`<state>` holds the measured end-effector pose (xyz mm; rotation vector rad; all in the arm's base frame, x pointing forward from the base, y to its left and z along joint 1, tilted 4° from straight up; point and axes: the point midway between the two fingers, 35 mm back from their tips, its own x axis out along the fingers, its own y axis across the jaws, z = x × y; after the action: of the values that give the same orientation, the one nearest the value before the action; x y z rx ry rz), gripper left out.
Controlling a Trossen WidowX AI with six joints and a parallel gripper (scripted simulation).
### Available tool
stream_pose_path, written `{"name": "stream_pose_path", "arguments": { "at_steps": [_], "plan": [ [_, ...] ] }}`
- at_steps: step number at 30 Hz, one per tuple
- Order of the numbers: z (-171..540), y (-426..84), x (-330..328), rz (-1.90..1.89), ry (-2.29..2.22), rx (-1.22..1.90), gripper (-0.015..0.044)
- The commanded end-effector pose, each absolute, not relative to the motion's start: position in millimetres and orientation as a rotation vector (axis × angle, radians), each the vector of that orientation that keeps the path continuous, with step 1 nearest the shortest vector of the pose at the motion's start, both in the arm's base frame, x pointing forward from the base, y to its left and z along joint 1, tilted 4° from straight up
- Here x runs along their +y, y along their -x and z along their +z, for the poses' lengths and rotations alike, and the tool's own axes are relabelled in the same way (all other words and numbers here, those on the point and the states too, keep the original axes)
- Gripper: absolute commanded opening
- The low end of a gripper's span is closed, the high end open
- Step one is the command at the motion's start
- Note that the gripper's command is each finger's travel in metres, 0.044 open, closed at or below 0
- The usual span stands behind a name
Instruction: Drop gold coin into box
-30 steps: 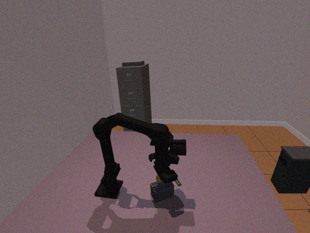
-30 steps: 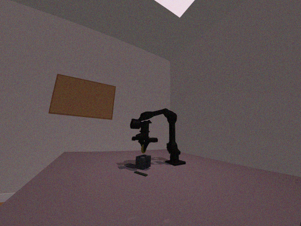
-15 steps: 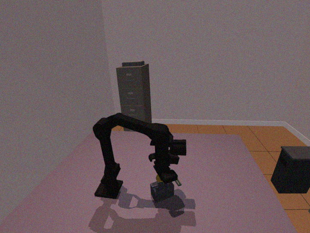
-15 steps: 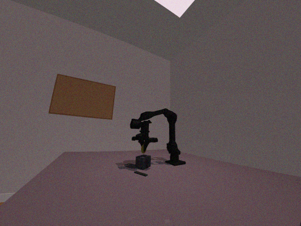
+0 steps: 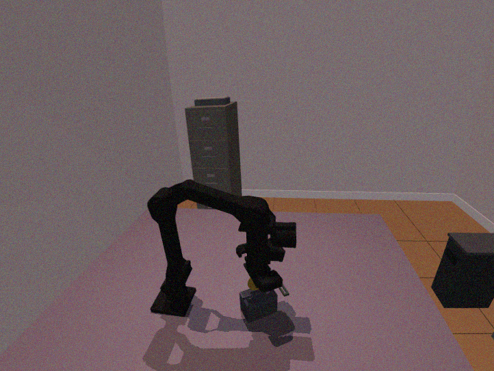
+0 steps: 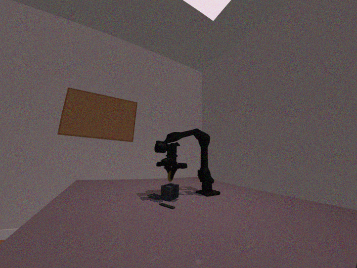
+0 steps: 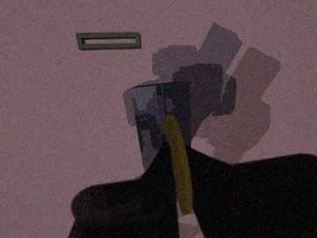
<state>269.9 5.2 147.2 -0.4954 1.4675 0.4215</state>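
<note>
The gold coin (image 5: 251, 283) (image 6: 169, 176) (image 7: 180, 169) is on edge between the fingers of my gripper (image 6: 170, 175) (image 7: 169, 145), which is shut on it. In the exterior view the coin's lower edge hangs a little above the grey box (image 5: 259, 306) (image 6: 169, 192) (image 7: 181, 99). In the wrist view the coin's far end overlaps the lid, close to a dark narrow line that looks like the slot. Fingers and shadow hide part of the lid, so exact alignment cannot be told. The dark-green holder (image 5: 284, 290) (image 6: 166, 205) (image 7: 110, 47) is empty, beyond the box.
The box and holder stand on a pink surface (image 5: 351, 279) (image 6: 230, 230) (image 7: 40, 132). The arm's base (image 5: 173, 302) (image 6: 207, 192) is behind the box. A filing cabinet (image 5: 213, 147) and a dark box-shaped object (image 5: 464, 275) are farther off.
</note>
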Motion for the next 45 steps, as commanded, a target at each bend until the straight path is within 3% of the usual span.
{"name": "stream_pose_path", "arguments": {
  "at_steps": [1,42,45],
  "plan": [
    [147,-270,5,0.421,0.495,1.468,0.0000],
    [128,-271,5,0.420,0.494,1.468,0.0000],
    [131,-271,5,0.419,0.494,1.465,0.0079]
  ]
}}
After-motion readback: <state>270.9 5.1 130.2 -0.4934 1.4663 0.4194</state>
